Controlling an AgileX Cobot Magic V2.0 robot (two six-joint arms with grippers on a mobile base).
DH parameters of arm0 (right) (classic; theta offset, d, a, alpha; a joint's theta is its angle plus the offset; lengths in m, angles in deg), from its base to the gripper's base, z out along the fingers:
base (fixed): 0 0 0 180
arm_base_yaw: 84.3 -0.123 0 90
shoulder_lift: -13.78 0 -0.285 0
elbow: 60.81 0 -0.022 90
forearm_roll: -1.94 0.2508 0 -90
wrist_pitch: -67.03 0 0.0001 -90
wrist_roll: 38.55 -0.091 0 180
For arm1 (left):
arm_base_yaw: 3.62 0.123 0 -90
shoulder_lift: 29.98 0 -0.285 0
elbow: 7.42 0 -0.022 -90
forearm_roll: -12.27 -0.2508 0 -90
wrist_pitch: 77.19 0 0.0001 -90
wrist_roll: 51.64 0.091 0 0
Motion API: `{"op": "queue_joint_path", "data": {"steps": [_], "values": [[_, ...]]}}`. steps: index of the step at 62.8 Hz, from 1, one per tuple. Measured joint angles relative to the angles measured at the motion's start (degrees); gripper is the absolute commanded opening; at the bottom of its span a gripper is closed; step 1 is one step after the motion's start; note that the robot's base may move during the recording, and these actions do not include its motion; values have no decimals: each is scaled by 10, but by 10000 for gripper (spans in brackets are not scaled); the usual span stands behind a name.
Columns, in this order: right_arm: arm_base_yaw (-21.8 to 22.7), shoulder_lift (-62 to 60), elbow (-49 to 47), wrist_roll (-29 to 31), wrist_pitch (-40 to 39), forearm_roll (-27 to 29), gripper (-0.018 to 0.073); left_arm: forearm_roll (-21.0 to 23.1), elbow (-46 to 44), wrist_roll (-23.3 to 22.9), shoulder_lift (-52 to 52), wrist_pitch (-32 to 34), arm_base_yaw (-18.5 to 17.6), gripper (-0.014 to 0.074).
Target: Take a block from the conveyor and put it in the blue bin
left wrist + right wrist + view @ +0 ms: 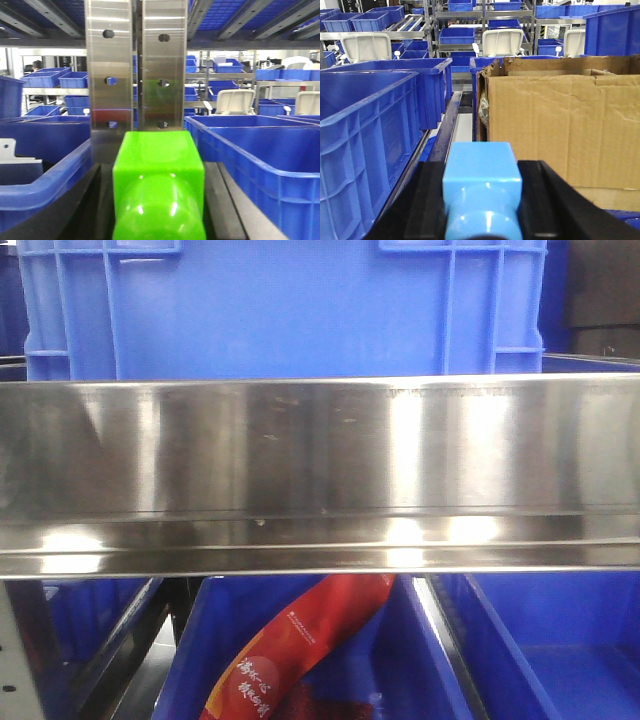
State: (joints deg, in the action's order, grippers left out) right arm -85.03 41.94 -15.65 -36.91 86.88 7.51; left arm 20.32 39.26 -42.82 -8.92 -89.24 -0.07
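Note:
A glossy green block (159, 155) fills the gap between the black fingers (102, 200) of my left gripper (159, 200), which is shut on it. Just ahead of it stand two upright steel posts (135, 65), and a blue bin (260, 150) lies to its right. In the right wrist view a light blue block (482, 172) sits gripped between the black fingers (427, 200) of my right gripper (482, 200). A large blue bin (365, 130) stands to its left. The conveyor is out of view.
A wide stainless steel rail (320, 470) crosses the front view, with a blue crate (280, 310) behind it and blue bins below, one holding a red packet (290, 650). An open cardboard box (560, 130) stands right of the right gripper. A blue bin rim (45, 185) curves past the left gripper.

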Motion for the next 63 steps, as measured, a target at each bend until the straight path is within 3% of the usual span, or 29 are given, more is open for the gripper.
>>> {"op": "queue_joint_path", "data": {"steps": [18,45,63], "values": [[0,0,0,0,0,0,-162,0,0,0,0,0,-4,-111],[0,0,0,0,-11,11,-162,8,0,0,1,55,-4,-111],[0,30,-71,0,-27,14,-162,25,-120,0,113,-39,-4,-111]]}}
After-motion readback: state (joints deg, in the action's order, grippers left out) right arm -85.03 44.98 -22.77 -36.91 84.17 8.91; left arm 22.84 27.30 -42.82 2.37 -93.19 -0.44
